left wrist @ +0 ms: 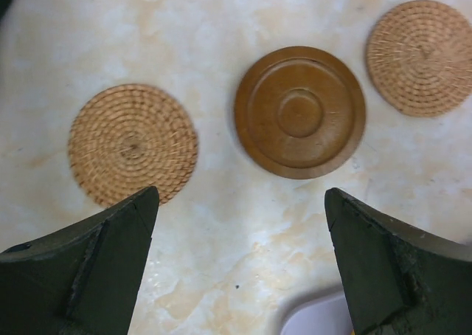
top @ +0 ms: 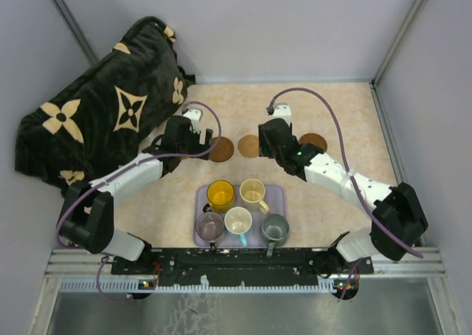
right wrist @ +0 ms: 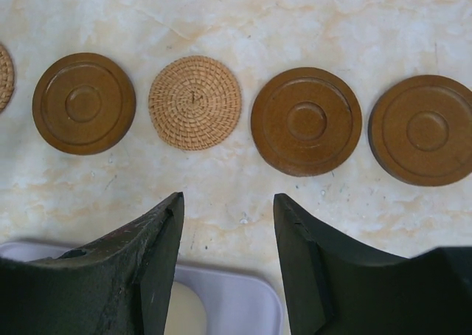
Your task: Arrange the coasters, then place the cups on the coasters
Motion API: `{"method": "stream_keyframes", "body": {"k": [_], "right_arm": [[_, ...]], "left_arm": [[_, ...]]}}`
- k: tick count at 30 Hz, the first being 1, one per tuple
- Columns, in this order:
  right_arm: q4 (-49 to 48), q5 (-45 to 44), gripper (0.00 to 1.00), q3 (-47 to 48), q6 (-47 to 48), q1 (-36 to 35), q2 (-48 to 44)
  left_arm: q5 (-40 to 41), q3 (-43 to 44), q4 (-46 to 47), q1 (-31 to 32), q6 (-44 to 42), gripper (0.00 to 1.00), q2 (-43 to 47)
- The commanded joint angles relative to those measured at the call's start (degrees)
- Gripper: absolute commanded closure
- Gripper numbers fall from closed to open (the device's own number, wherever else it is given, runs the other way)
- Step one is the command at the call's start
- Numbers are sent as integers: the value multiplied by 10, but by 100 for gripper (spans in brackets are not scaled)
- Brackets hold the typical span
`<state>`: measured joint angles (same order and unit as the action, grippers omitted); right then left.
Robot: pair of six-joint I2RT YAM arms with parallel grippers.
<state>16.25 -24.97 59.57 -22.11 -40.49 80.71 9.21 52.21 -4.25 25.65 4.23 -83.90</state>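
Several round coasters lie in a row on the marble table. In the right wrist view these are a wooden disc, a woven one and two more wooden discs. The left wrist view shows a woven coaster, a wooden one and another woven one. The cups stand on the lavender tray: yellow, cream, mauve, white with a blue handle, grey-green. My left gripper and right gripper hover open and hold nothing, just on the near side of the row.
A black blanket with cream flower shapes is heaped at the back left. Grey walls close in the table on three sides. A corner of the tray shows under the left gripper. The tray's edge and the cream cup sit under the right gripper.
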Motion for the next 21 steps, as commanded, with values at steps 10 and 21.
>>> {"method": "stream_keyframes", "body": {"k": [10,21], "right_arm": [[-17,-34,47,-29,-21,15,-93],[-35,-31,48,-42,-24,29,-86]], "left_arm": [[-49,39,44,55,-9,0,-60],[-24,91,43,99,-40,0,-130]]}}
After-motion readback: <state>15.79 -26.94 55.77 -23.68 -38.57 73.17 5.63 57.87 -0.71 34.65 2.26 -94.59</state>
